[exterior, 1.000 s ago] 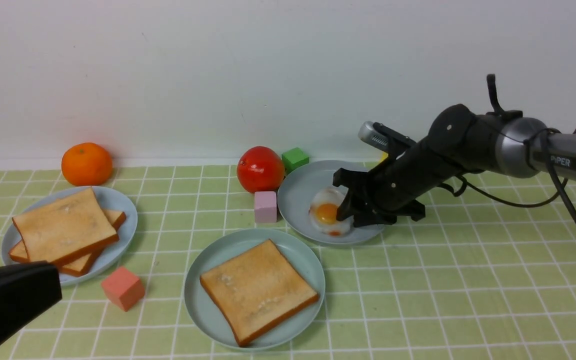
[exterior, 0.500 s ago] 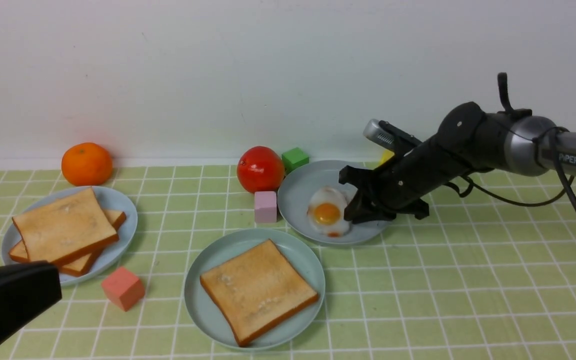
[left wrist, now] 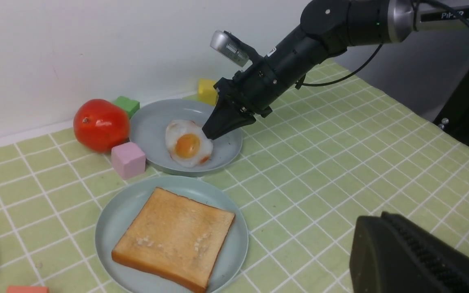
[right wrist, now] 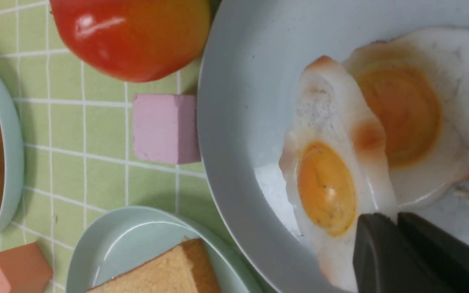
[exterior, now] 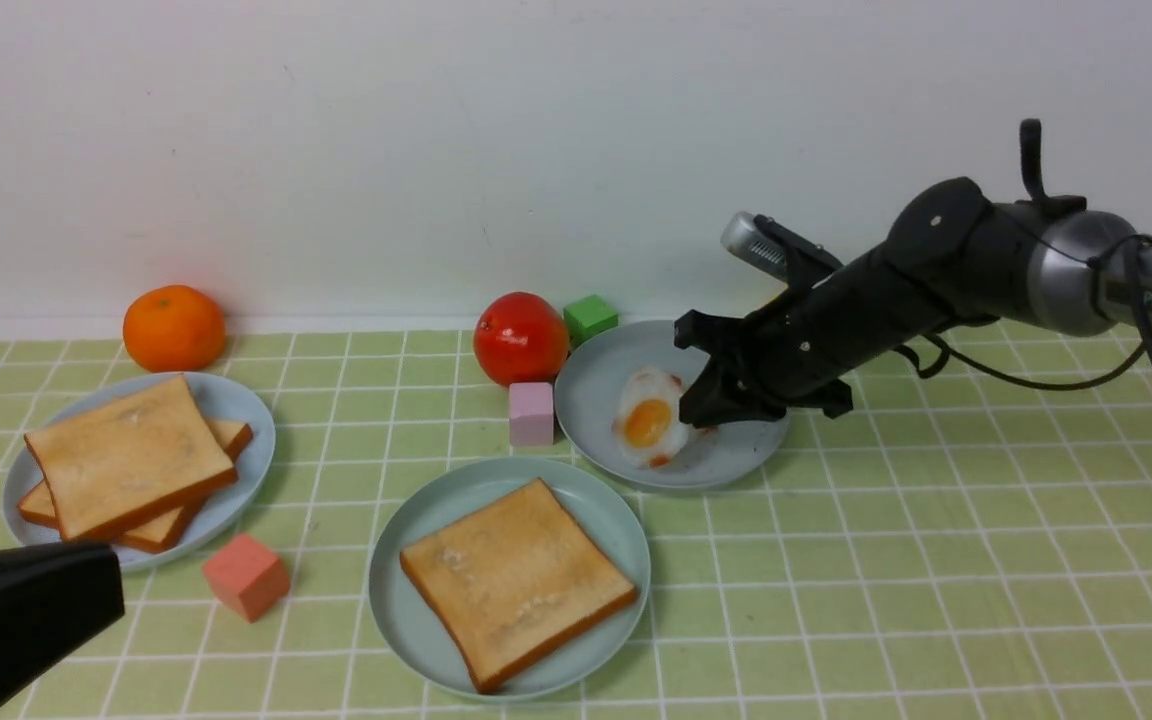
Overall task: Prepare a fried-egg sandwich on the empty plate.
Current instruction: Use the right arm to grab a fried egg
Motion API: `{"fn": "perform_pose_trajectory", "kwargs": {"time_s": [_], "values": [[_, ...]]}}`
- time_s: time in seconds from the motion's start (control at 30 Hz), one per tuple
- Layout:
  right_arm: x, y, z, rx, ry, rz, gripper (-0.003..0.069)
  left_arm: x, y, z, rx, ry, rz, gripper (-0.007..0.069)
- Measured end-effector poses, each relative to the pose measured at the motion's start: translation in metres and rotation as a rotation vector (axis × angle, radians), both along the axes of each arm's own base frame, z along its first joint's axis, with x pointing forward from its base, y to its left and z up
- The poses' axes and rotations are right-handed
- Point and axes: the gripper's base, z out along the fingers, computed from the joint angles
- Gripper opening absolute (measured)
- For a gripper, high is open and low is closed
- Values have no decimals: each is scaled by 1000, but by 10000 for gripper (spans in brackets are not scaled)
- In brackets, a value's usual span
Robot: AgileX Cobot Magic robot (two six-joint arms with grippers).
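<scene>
Step in hand: egg transfer, pick phase.

Right gripper is over the grey-blue plate, jaws closed almost fully on the white rim of the egg. The egg is tilted up on edge, yolk facing the camera. Its low edge sits at or just above the plate, and I cannot tell whether it touches. The right wrist view shows what looks like a second egg lying flat on the same plate, just behind the lifted one.

Left gripper is parked high at the near left of the surface, closed, with nothing seen in it.

Teal plate, nearest the camera, carries one toast slice lying flat. Bottom layer judged done. Two spare slices are stacked on the far-left plate.

Next move, as judged:
- Let the egg go within the grey-blue plate.
- Leave it to rest on that same plate.

Risk: the grip is on a thin glossy edge, so the egg may swing or slip. The pink block and tomato stand beside the plate, off the likely path.
</scene>
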Motion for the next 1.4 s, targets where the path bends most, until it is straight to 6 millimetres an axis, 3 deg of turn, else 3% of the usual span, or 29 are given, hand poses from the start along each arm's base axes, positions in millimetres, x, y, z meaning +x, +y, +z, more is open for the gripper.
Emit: {"fn": "perform_pose_trajectory", "kwargs": {"time_s": [0.33,0.77,1.03,1.23,1.4], "values": [[-4,0,10,-6,-12,34,33,0,0,0,0,0,0,-13],[-9,-3,40,-12,-90,60,-8,1,1,0,15,-12,6,-10],[-7,-12,41,-25,-91,52,-8,1,1,0,17,-13,7,-6],[-14,-1,37,-70,-66,108,-5,1,2,0,33,-25,13,-2],[-19,5,34,-90,4,52,25,1,2,0,35,-27,14,0]]}}
